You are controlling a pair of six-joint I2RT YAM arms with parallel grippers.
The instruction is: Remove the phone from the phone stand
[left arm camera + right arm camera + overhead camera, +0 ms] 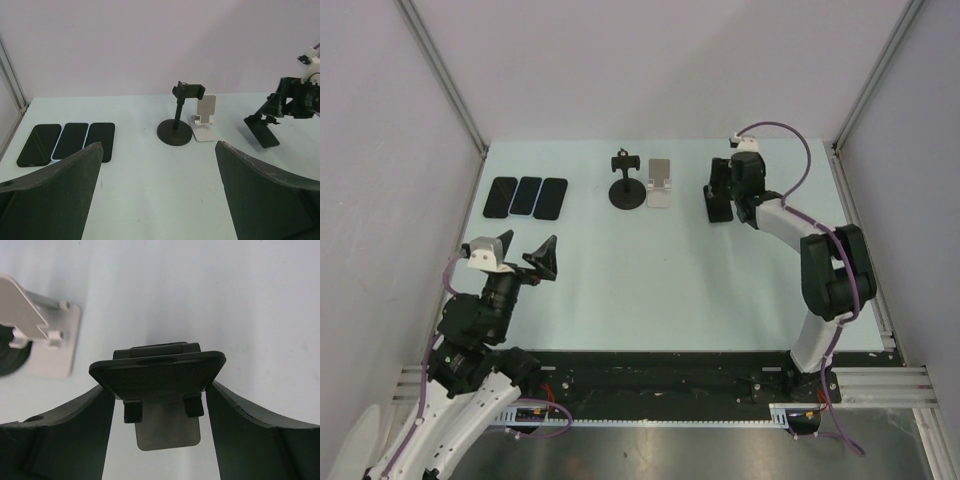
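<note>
A black folding phone stand stands at the back right. In the right wrist view its tilted black rest plate with two small hooks sits above a grey base, and I see nothing resting on it. My right gripper has its fingers against both sides of that plate. Three black phones lie flat side by side at the back left. My left gripper hovers open over the near left of the table, holding nothing.
A black clamp stand on a round base and a white folding stand stand mid-back, left of the right gripper. Grey walls enclose the pale table. A metal rail runs along its near edge.
</note>
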